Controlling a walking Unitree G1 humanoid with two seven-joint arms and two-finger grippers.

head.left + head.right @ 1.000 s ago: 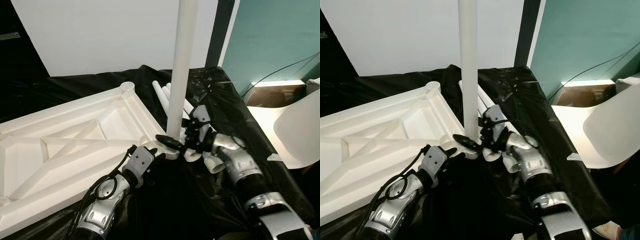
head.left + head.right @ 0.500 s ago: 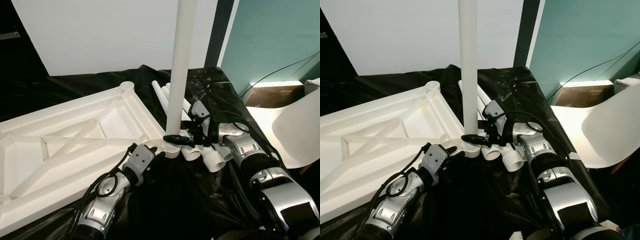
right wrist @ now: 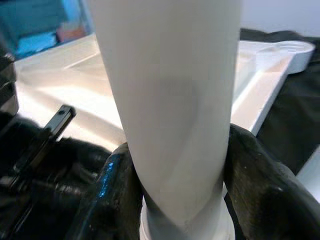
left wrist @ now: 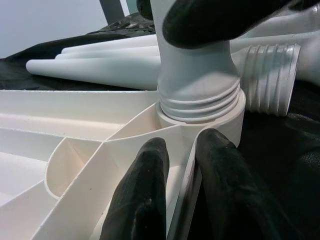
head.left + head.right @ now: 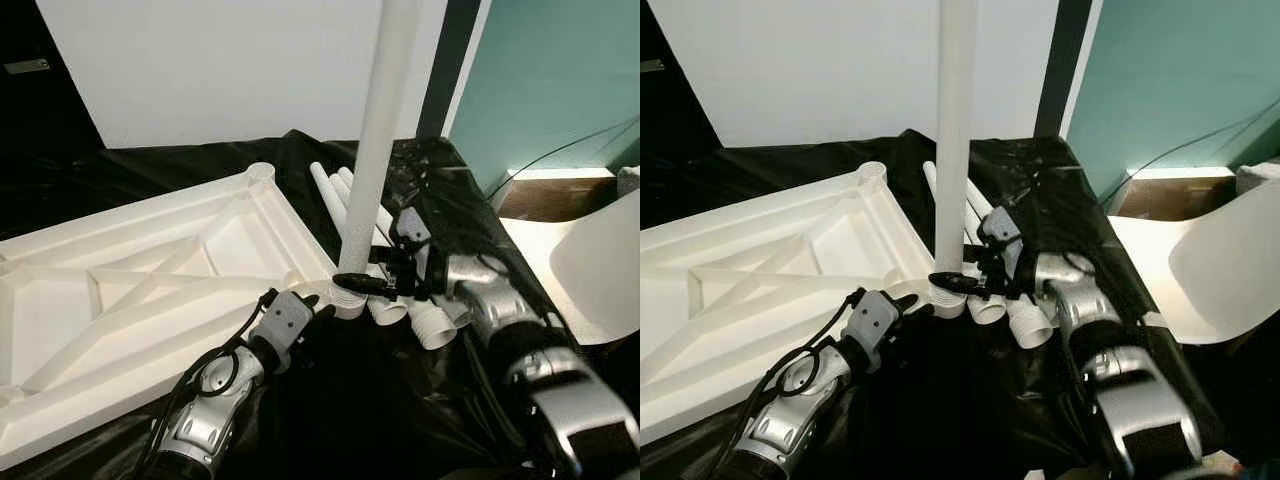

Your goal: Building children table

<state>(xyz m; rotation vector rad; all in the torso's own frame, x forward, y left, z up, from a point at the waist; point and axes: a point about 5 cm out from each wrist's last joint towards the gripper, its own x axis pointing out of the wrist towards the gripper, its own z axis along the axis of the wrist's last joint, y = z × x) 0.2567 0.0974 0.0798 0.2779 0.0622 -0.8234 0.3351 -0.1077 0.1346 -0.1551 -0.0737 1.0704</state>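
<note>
The white tabletop (image 5: pixel 150 290) lies upside down on black cloth. A long white leg (image 5: pixel 375 150) stands in its near corner socket (image 4: pixel 200 120), leaning slightly to the right, with its threaded end partly above the socket. My right gripper (image 5: pixel 350 283) is shut on the leg just above the socket; in the right wrist view its fingers (image 3: pixel 260 185) press both sides of the leg (image 3: pixel 170 100). My left gripper (image 5: pixel 318 305) is shut on the tabletop's rim next to the socket, and its fingers (image 4: pixel 145 200) straddle the white wall. Loose legs (image 5: pixel 430 325) lie right of the socket.
A white chair (image 5: pixel 600 270) stands at the right, beside the black-covered surface. A white panel (image 5: pixel 230 60) and a teal wall (image 5: pixel 560 70) rise behind. The tabletop's far corner socket (image 5: pixel 262 172) is open. More loose legs (image 5: pixel 335 190) lie behind the standing one.
The view has shifted slightly. My right elbow swung out to the right while its gripper stayed on the leg's base. The leg now leans a little more to the right.
</note>
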